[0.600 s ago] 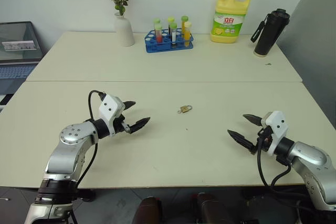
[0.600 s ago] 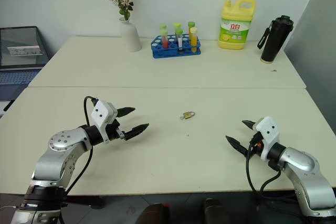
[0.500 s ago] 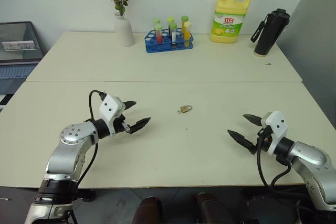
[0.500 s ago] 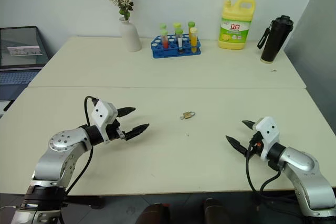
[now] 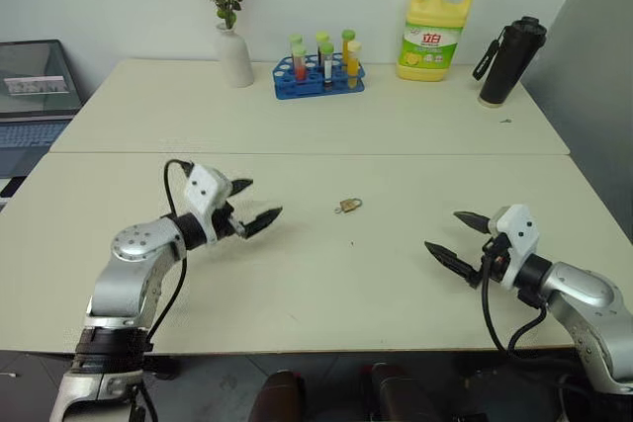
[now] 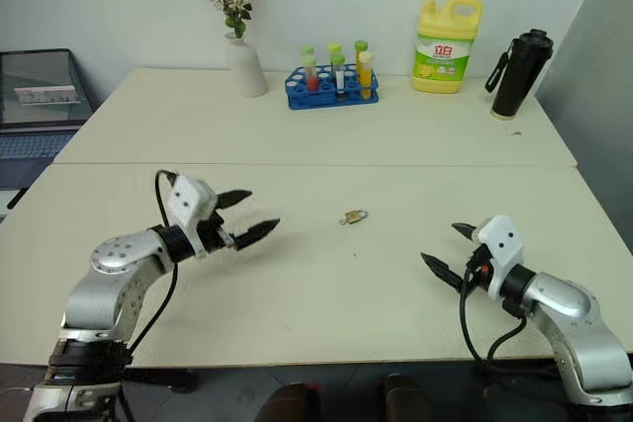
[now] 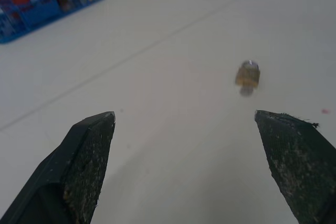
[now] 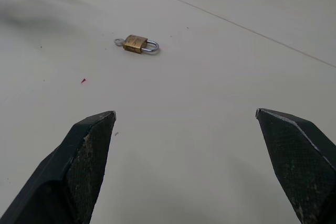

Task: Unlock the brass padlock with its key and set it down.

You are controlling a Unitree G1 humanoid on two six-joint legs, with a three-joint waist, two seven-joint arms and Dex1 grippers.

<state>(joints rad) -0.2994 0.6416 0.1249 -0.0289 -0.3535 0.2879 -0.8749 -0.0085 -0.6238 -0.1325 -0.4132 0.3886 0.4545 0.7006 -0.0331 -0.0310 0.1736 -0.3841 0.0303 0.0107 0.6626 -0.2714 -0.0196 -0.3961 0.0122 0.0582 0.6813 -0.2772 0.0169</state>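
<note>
the brass padlock (image 5: 348, 206) lies flat on the pale bench (image 5: 297, 284), near the middle of the front half, with a small silver ring showing at the end of its body away from the shackle; i take that for the key (image 8: 118, 42), though it is too small to say for sure. nothing touches the lock.

the left hand (image 5: 250, 207) hovers over the bench to the left of the lock, released, its two black fingers spread wide and pointing toward it. the right hand (image 5: 455, 237) hangs well off to the right of the lock, also released and wide open, aimed back toward the middle. both are empty, and the lock sits between them, about midway.

along the far edge stands a yellow detergent jug (image 5: 434, 35) with a pump top; its green and white label has large red chinese characters that i cannot read with certainty from here. beside it on the left is a blue rack (image 5: 318, 77) of capped tubes holding red, yellow and orange liquid, then a white vase (image 5: 234, 56) with dried flowers. a black flask (image 5: 510, 60) stands at the far right corner. off to the left, past the bench, is an open laptop (image 5: 35, 96); its screen text is illegible.
</note>
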